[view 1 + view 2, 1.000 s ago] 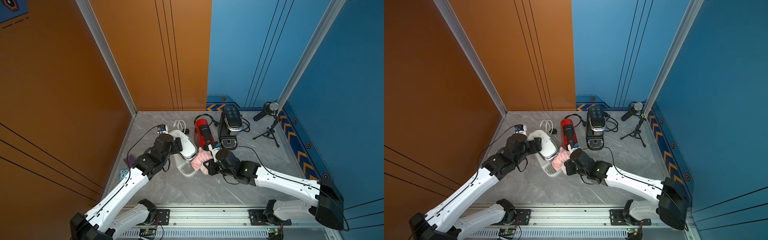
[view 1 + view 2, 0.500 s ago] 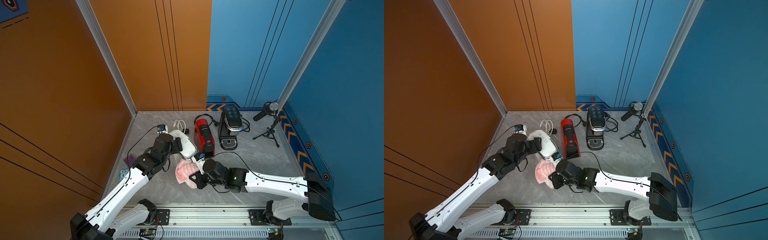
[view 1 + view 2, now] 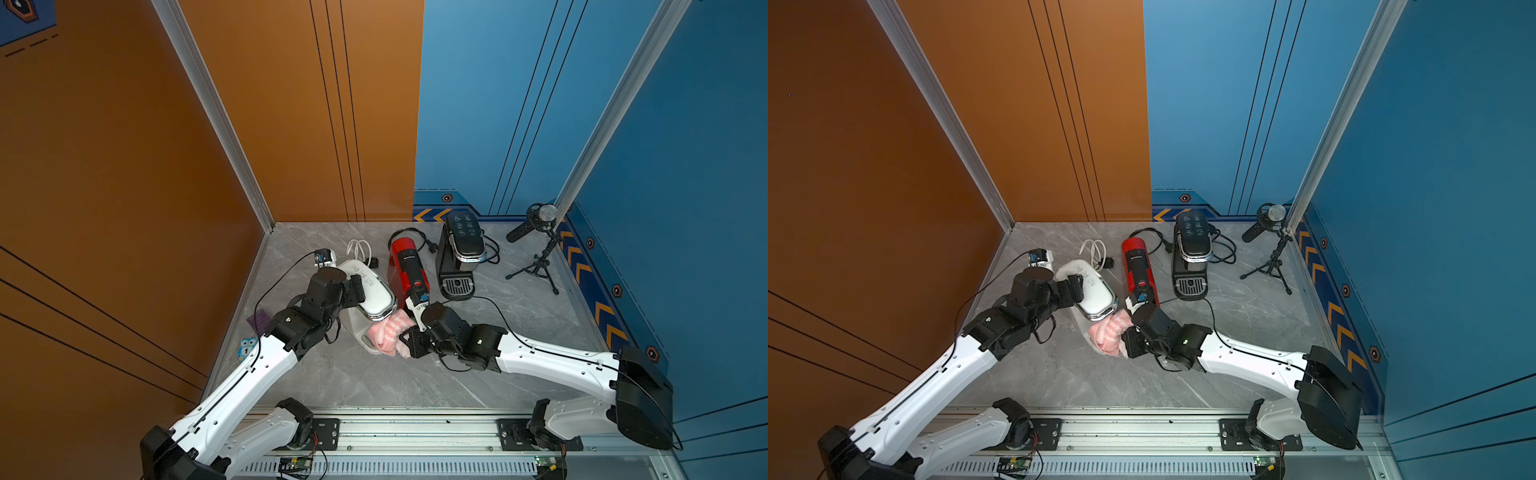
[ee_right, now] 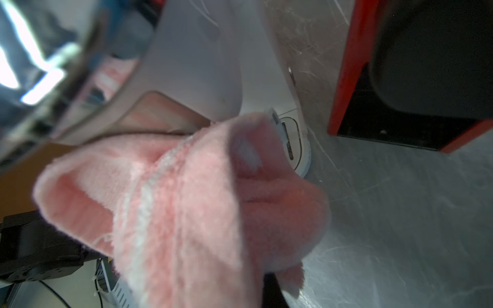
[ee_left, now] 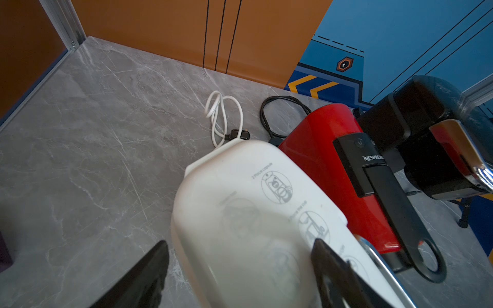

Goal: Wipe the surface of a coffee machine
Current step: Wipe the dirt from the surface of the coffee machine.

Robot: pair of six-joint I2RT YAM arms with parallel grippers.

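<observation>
Right gripper (image 3: 409, 343) clamped on pink towel (image 3: 388, 332) — pressed against white coffee machine (image 3: 372, 293); left gripper (image 3: 357, 289) straddling its top, jaws wide.

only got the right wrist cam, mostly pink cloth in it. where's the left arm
observer: the left gripper is at the top of the white coffee machine, jaws wide on either side of it; I can't tell whether they touch it.
operator: is my cloth up on that top
observer: no, the pink cloth is low at the machine's front, over its base.
operator: anything past the red one
observer: a black coffee machine stands on the right of the red coffee machine.
</observation>
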